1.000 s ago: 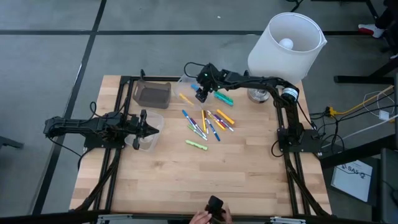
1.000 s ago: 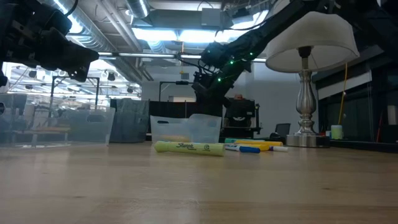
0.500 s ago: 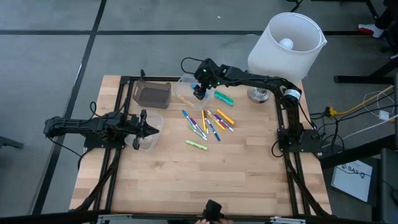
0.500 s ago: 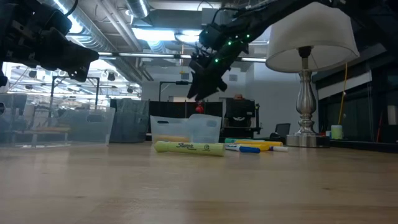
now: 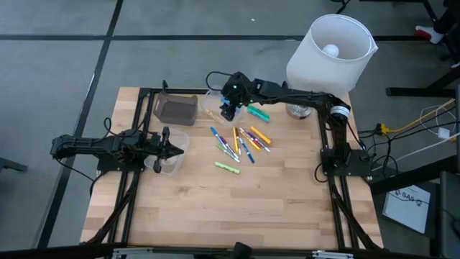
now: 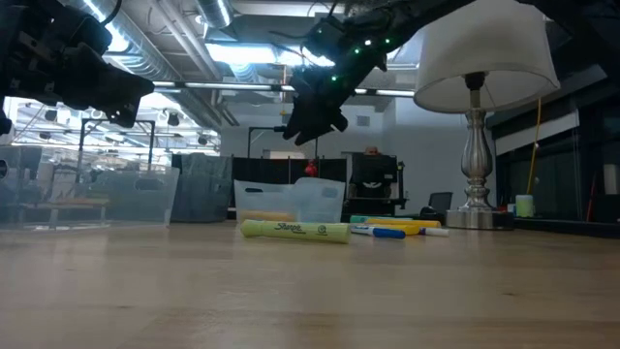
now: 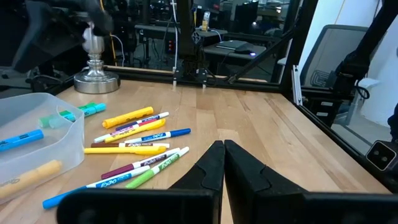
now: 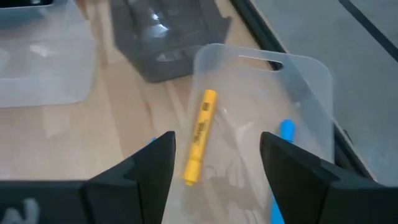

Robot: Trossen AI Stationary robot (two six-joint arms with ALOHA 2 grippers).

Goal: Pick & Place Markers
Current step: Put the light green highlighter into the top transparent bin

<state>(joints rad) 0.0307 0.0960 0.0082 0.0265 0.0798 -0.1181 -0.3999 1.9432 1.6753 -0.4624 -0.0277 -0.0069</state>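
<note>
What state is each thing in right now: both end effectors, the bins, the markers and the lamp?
Right end effector: open, empty, above the clear bin.
Left end effector: shut, empty, waiting at the table's left.
Clear bin: holds a yellow marker and a blue one.
Loose markers: lying flat mid-table.
Dark bin: upright.
Lamp: standing.

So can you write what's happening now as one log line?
right end effector: open above clear bin | yellow marker inside | left end effector: shut, waiting
</note>
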